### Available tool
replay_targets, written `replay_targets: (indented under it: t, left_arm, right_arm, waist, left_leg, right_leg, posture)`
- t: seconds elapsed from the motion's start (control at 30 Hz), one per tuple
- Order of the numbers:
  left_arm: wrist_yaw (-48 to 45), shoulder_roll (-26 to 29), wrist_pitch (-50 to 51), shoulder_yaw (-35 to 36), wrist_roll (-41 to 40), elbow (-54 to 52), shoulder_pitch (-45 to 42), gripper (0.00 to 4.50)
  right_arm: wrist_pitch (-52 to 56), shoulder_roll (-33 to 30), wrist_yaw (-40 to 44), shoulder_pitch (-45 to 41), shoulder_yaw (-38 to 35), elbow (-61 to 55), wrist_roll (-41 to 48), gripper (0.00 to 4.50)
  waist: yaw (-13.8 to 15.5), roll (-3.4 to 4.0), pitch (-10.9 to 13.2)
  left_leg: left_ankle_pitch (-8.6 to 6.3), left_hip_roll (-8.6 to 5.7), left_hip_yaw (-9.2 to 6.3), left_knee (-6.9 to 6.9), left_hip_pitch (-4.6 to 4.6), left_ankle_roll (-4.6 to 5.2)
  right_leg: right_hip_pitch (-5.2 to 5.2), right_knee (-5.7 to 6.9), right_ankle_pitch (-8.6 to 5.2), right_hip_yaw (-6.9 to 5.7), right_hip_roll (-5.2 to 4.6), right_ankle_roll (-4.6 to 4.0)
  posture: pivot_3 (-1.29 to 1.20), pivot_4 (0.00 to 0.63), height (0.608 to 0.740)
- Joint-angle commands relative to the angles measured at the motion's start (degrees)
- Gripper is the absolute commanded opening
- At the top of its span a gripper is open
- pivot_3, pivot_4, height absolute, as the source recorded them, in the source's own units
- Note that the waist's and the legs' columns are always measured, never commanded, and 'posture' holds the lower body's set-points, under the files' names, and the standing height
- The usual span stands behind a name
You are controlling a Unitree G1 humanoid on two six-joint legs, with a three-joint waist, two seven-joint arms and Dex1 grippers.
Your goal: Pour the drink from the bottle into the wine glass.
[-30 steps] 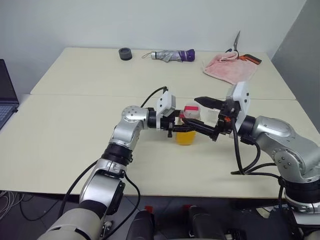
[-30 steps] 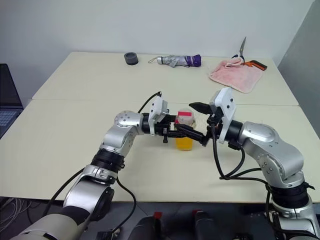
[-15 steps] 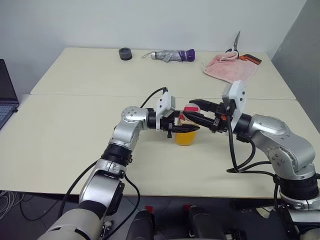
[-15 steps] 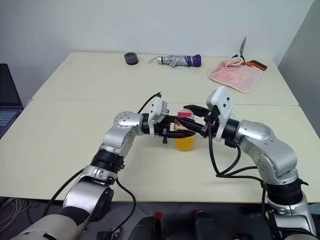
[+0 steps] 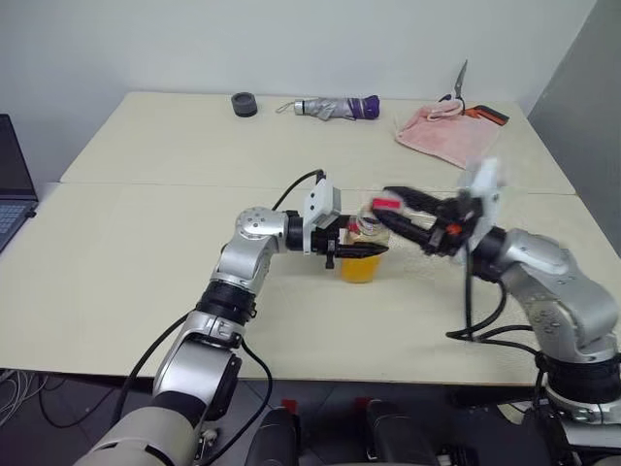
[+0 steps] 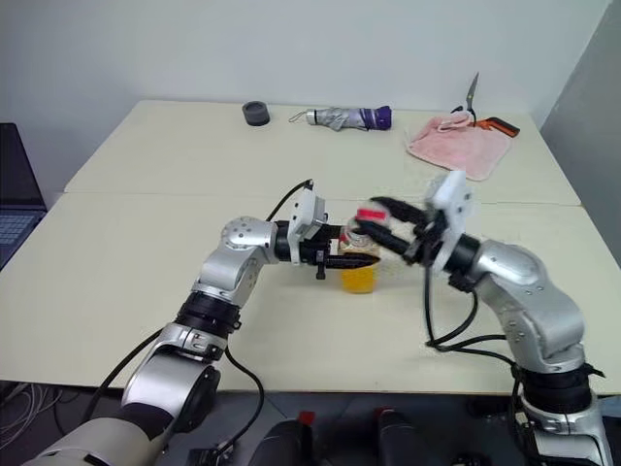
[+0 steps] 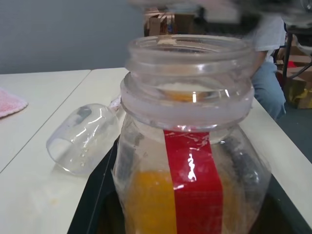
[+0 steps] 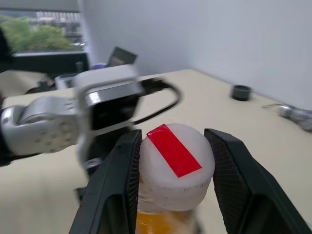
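Your left gripper (image 5: pixel 364 250) is clamped on the clear bottle (image 7: pixel 191 161), uncapped, orange drink (image 5: pixel 359 267) in its lower part, mid-table. Your right gripper (image 8: pixel 171 161) squeezes its white, red-striped cap (image 8: pixel 176 163). A wine glass (image 7: pixel 84 138) lies tipped beside it. Folded umbrella (image 5: pixel 335 107) and pink cloth (image 5: pixel 444 133) lie well behind.

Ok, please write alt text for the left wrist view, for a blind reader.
Close up, the bottle is uncapped, with orange drink low inside and a red label strip. Beside it, the wine glass lies on its side.
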Motion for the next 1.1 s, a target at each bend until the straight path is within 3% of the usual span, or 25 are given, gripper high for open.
replay_targets:
  t: [0.03, 0.27, 0.43, 0.57, 0.7, 0.9, 1.1]
  left_arm:
    - [0.56, 0.53, -0.26, 0.99, -1.25, -3.07, -0.21, 1.77]
    - [0.95, 1.06, 0.02, 1.2, -1.62, -2.87, -0.42, 1.77]
    - [1.5, 1.43, 0.07, 1.85, -1.86, -2.44, -1.03, 1.77]
    - [1.84, 1.9, 0.46, 2.27, -2.03, -2.73, -0.93, 1.77]
    - [2.55, 2.66, 0.88, 2.87, -2.36, -2.89, -0.68, 1.77]
    - [8.17, 5.39, 2.58, 8.01, -3.27, -2.49, -0.48, 1.77]
    - [21.33, 9.37, 2.44, 14.89, -1.24, 0.87, 0.33, 1.77]
  right_arm:
    - [1.29, -1.14, -2.25, 5.03, -7.13, -2.47, 3.36, 1.74]
    - [-5.72, -2.78, -3.67, 21.57, -7.89, 2.86, -8.58, 1.74]
    - [-10.0, -1.13, -7.24, 27.34, -5.19, 10.82, -17.21, 1.74]
    - [-10.35, 0.73, -6.89, 28.09, -5.14, 12.08, -17.24, 3.1]
    - [-9.35, 0.87, -5.31, 27.81, -7.0, 10.27, -14.4, 4.47]
    - [-3.47, -5.65, -0.28, 25.62, -7.65, -1.32, -7.43, 4.5]
    - [4.58, -4.44, 0.94, 6.76, 6.61, -5.9, -3.05, 4.5]
  waist:
    - [0.01, 0.0, 0.0]
    - [-0.03, 0.0, 0.0]
    - [-0.22, 0.0, 0.0]
    - [-0.36, 0.03, -0.02]
    - [-0.3, 0.03, -0.02]
    - [-0.41, 0.06, 0.0]
    - [-1.24, 0.05, 0.01]
  left_leg:
    - [0.0, -0.01, 0.0, -0.01, 0.0, 0.0]
    - [0.0, -0.02, 0.06, -0.02, 0.04, 0.0]
    - [0.0, -0.02, 0.12, -0.02, 0.09, 0.0]
    - [0.0, 0.01, 0.18, -0.03, 0.14, 0.0]
    - [0.0, 0.01, 0.16, -0.02, 0.13, 0.0]
    - [0.0, 0.03, 0.15, -0.02, 0.13, 0.0]
    - [0.0, 0.18, 0.06, -0.02, 0.21, -0.01]
  right_leg:
    - [0.0, -0.01, 0.0, 0.0, 0.01, 0.0]
    - [0.01, 0.0, -0.01, 0.06, 0.04, 0.01]
    - [0.01, 0.03, -0.01, 0.13, 0.08, 0.02]
    - [0.01, 0.05, -0.01, 0.19, 0.11, 0.02]
    - [0.01, 0.05, -0.01, 0.18, 0.11, 0.02]
    - [0.01, 0.05, -0.01, 0.18, 0.12, 0.02]
    - [0.05, 0.06, -0.01, 0.14, 0.31, 0.02]
  posture:
    - [0.0, 0.15, 0.74]
    - [0.0, 0.15, 0.74]
    - [0.0, 0.15, 0.74]
    - [0.0, 0.15, 0.74]
    - [0.0, 0.15, 0.74]
    - [0.0, 0.15, 0.74]
    - [0.0, 0.15, 0.74]
